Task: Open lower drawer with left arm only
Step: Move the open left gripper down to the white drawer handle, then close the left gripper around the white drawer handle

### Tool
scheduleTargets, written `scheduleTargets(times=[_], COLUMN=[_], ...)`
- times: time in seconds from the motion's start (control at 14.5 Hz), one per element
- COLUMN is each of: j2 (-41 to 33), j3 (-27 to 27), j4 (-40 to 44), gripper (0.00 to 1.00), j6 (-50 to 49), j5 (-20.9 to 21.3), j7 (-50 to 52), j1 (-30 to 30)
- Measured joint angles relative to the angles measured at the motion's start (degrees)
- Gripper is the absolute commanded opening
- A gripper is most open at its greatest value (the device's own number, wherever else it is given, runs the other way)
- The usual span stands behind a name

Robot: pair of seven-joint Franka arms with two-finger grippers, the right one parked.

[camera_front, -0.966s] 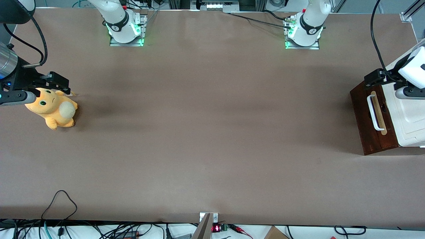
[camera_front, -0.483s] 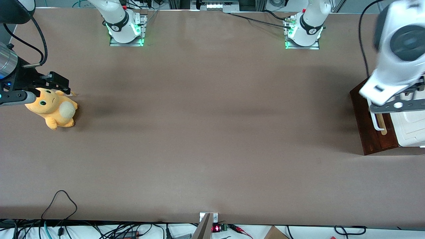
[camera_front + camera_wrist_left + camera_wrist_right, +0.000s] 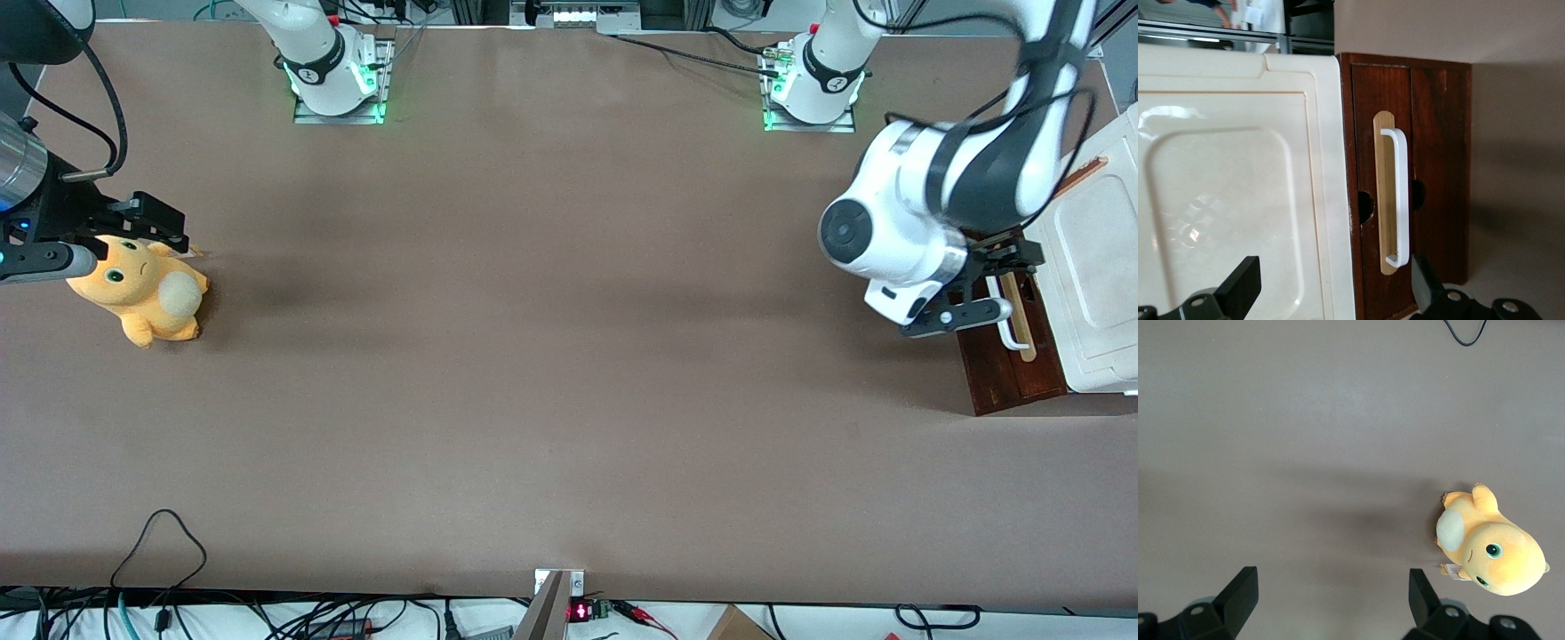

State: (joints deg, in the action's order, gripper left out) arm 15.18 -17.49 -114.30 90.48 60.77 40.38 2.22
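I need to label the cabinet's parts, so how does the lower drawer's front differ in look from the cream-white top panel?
The lower drawer is dark reddish-brown wood; the top panel is glossy cream-white. The drawer carries only a finger hole; the panel only has a moulded rounded recess. Both belong to one cabinet, with the upper drawer between them. The left arm's gripper hovers open near the cabinet.

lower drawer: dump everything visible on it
The lower drawer is dark reddish-brown wood with a finger hole. It looks shut, its front facing sideways below the cabinet's cream panel, at the working arm's end of the table. The gripper, open, hangs above it; nothing touches it.
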Motion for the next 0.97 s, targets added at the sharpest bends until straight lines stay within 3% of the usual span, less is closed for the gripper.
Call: scheduleTargets(times=[0.14, 0.28, 0.55, 0.76, 0.83, 0.97], j2=[2.64, 5.41, 11.49, 14.51, 15.18, 16.13], j3=[-0.01, -0.01, 0.07, 0.26, 0.3, 0.33], j4=[-4.3, -6.38, -6.97, -6.43, -6.15, -5.81], gripper=[0.97, 0.95, 0.95, 0.95, 0.91, 0.75], j6=[0.01, 0.03, -1.67, -2.44, -2.46, -2.51], j5=[5.63, 8.6, 15.52, 23.89, 25.47, 26.55], j7=[4.64, 7.31, 12.35, 12.8, 12.8, 12.83], j1=[0.0, 0.01, 0.6, 3.67, 5.11, 7.11])
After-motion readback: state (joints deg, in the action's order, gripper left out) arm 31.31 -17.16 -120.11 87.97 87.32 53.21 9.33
